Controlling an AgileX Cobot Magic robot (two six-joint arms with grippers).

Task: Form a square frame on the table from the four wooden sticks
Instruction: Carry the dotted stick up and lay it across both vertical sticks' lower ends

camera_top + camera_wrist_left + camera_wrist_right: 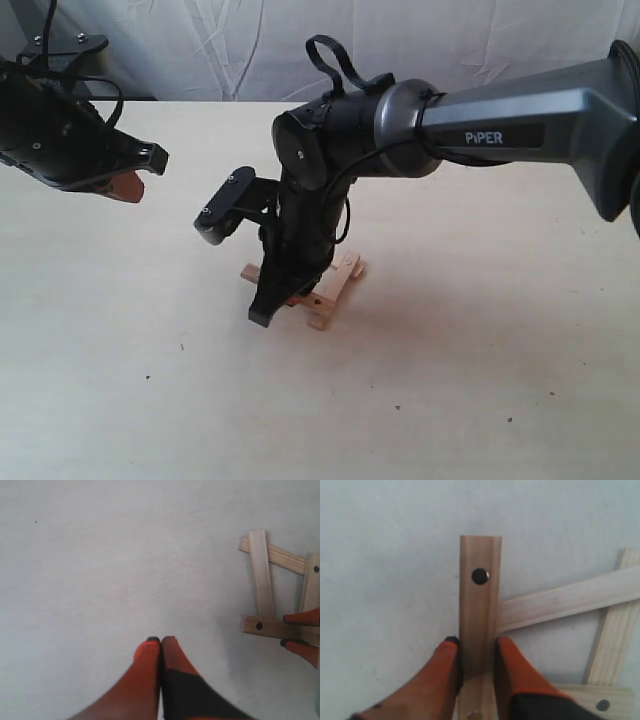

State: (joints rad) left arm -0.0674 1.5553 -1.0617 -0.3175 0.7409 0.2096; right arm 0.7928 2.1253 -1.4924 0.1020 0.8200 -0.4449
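Note:
Four wooden sticks lie as a rough, skewed square frame (335, 288) on the table (460, 390), overlapping at the corners. My right gripper (280, 308) reaches down onto its near-left side. In the right wrist view the right gripper (476, 642) is shut on a wide stick with a dark hole (480, 595), an orange finger against each long edge. A thin plain stick (570, 600) crosses under it, a second thin stick (612, 640) and the other wide stick (595, 702) lie beyond. My left gripper (130, 182) hangs at the far left, and the left gripper (161, 641) is shut and empty.
The left wrist view shows the frame (262, 580) off to one side, with the right gripper's orange fingertips (302, 617) clamping the holed stick (265, 626). The right arm's dark body (480, 115) spans the upper right. A wrinkled white cloth (200, 40) backs the table.

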